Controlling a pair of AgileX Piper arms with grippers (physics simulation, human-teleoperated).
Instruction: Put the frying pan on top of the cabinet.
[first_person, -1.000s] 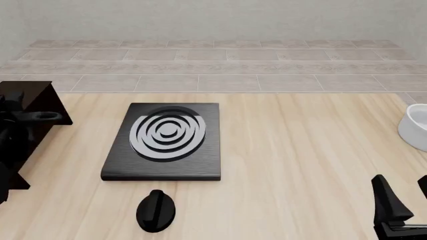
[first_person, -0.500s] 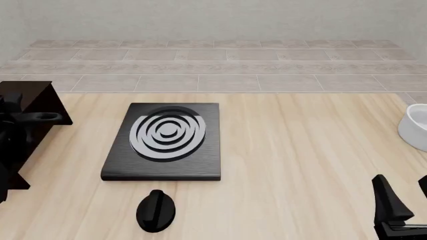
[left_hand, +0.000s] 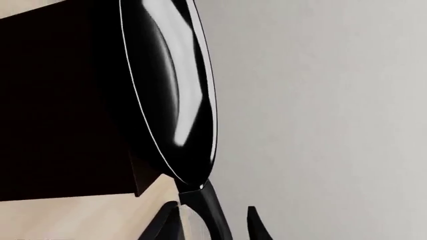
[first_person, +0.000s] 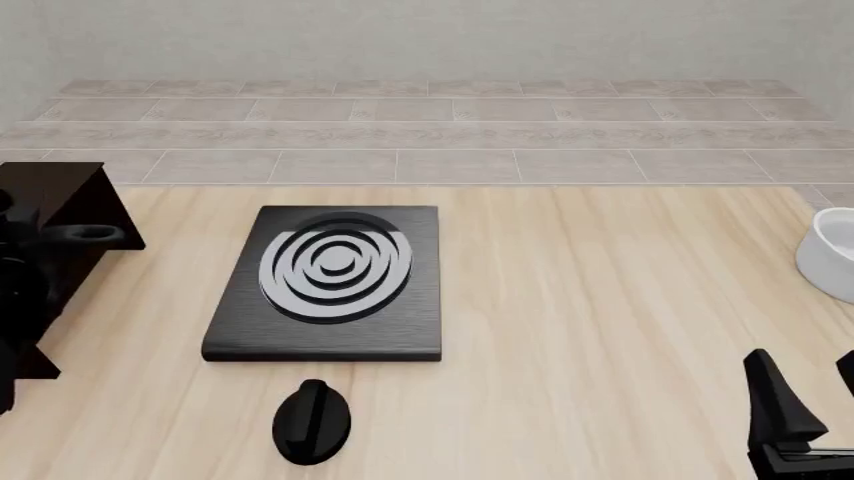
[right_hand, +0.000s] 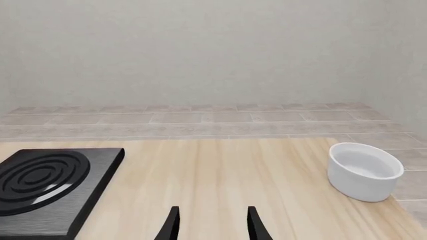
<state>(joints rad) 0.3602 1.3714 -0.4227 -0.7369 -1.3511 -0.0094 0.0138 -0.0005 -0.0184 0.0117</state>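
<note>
You have the pan's handle between the open left gripper (left_hand: 212, 222) fingers beside the cabinet (left_hand: 60, 110), not gripped; the right gripper (right_hand: 211, 223) is idling with fingers apart.

Glossy black frying pan (left_hand: 170, 95) (mirror sheen), matt dark-wood cabinet (left_hand: 60, 100)

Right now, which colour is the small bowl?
White bowl; the right wrist view shows it best.

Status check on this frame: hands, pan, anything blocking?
Left hand straddles the pan handle, fingers apart, not gripping. Pan tilted against the cabinet. Right hand open, idle near the table's near edge. Hob, knob, bowl stand clear.
</note>
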